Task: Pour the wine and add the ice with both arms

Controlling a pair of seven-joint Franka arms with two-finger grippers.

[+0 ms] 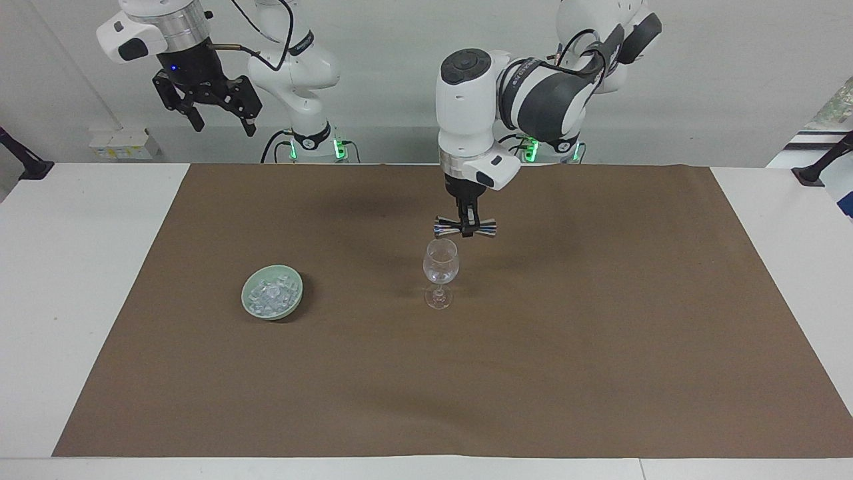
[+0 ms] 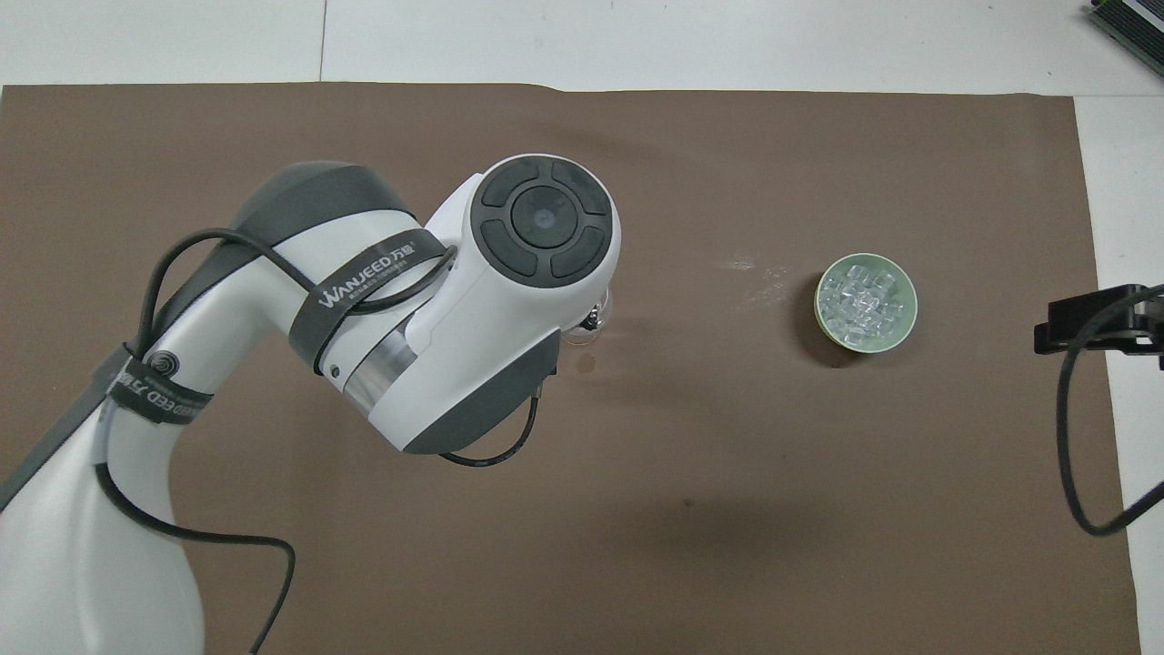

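Note:
A clear stemmed wine glass (image 1: 440, 265) stands upright mid-table on the brown mat; I cannot tell whether it holds liquid. Just above its rim my left gripper (image 1: 466, 231) is shut on the waist of a shiny metal jigger (image 1: 481, 229), which lies level on its side. In the overhead view the left arm hides the jigger and all but an edge of the wine glass (image 2: 597, 320). The ice (image 1: 269, 294) fills a pale green bowl (image 1: 293, 303) toward the right arm's end of the table; both ice (image 2: 864, 300) and bowl (image 2: 910, 314) show from above. My right gripper (image 1: 224, 127) waits open, raised high over the table's edge beside its base.
A brown mat (image 1: 600, 333) covers most of the white table. Faint wet streaks (image 2: 755, 277) mark the mat between glass and bowl. A black cable loop (image 2: 1078, 473) hangs at the right arm's end of the table.

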